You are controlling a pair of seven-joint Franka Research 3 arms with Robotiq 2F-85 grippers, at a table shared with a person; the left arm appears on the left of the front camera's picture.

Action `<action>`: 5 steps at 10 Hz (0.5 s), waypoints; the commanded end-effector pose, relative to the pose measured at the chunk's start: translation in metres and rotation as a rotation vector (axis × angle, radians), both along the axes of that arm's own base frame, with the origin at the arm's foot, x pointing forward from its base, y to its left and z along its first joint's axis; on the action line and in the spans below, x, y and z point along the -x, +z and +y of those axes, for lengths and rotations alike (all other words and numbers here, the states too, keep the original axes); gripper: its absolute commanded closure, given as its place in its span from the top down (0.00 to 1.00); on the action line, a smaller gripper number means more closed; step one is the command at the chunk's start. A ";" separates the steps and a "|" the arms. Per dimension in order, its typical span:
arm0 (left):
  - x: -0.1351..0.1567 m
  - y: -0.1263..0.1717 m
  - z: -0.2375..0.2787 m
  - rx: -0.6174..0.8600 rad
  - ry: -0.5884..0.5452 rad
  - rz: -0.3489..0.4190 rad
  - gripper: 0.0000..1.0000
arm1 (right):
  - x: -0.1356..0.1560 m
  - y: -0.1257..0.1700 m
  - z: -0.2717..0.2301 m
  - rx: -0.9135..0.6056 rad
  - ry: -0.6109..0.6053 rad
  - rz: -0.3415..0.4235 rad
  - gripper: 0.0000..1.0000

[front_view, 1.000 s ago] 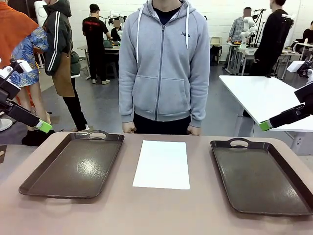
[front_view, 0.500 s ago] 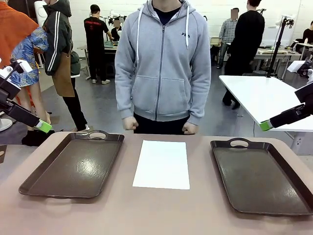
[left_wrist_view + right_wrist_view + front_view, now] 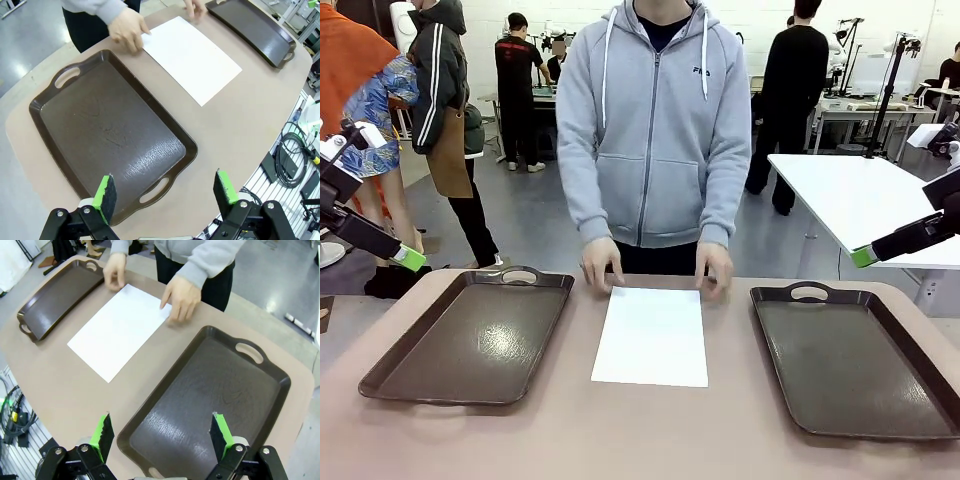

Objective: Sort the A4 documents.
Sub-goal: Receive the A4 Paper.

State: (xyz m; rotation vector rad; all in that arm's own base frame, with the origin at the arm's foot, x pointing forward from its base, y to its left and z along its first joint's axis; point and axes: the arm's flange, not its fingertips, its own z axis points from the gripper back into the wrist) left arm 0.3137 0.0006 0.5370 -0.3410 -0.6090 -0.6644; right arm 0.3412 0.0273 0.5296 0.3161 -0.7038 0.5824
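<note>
A white stack of A4 documents lies flat in the middle of the table between two dark brown trays; it also shows in the left wrist view (image 3: 192,57) and the right wrist view (image 3: 120,330). A person in a grey hoodie rests both hands (image 3: 602,265) on the far corners of the paper. My left gripper (image 3: 166,194) hangs open high above the near end of the left tray (image 3: 110,130), holding nothing. My right gripper (image 3: 162,436) is open too, well above the right tray (image 3: 210,395), with nothing between its fingers.
Both trays (image 3: 470,335) (image 3: 855,360) look bare inside. The table's rounded edge (image 3: 250,165) and cables beside it show in the left wrist view. A second white table (image 3: 865,200) stands at the back right. People stand in the room behind.
The person's hands have come down from hip height onto the far edge of the paper. Neither arm has moved.
</note>
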 end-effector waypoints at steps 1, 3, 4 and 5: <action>0.000 0.000 0.000 0.010 -0.006 0.001 1.00 | -0.001 -0.002 0.000 0.000 0.010 0.004 1.00; 0.000 0.000 0.000 0.010 -0.006 0.001 1.00 | -0.001 -0.002 0.000 0.000 0.010 0.004 1.00; 0.000 0.000 0.000 0.010 -0.006 0.001 1.00 | -0.001 -0.002 0.000 0.000 0.010 0.004 1.00; 0.000 0.000 0.000 0.010 -0.006 0.001 1.00 | -0.001 -0.002 0.000 0.000 0.010 0.004 1.00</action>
